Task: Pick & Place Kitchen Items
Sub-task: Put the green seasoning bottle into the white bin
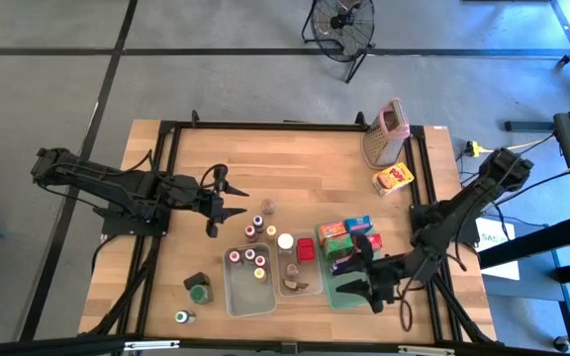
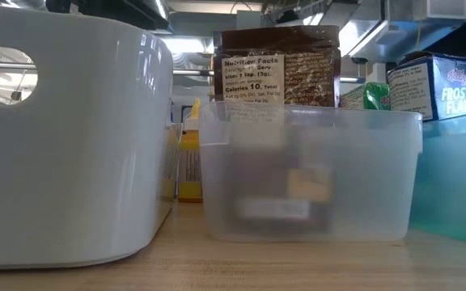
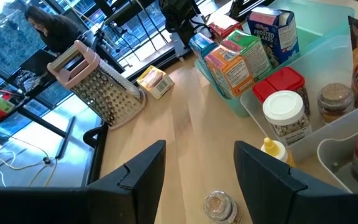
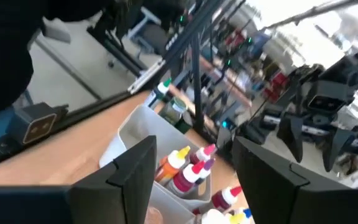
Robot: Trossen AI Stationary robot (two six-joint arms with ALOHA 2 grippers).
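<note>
The kitchen items are small: colourful cartons [image 1: 345,233] are stood in a green tray [image 1: 342,293] near the tabletop's right front edge, and little capped bottles [image 1: 248,259] are kept in a white tub [image 1: 248,297] at the front middle. The left gripper [image 1: 220,198] is held high over the left middle, fingers parted, nothing held. The right gripper [image 1: 366,269] is bent over the tray, jaws parted, empty.

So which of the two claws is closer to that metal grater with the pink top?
The right gripper. It hovers over the green tray, on the grater's side of the table; the left gripper waits across the table, farther off.
</note>
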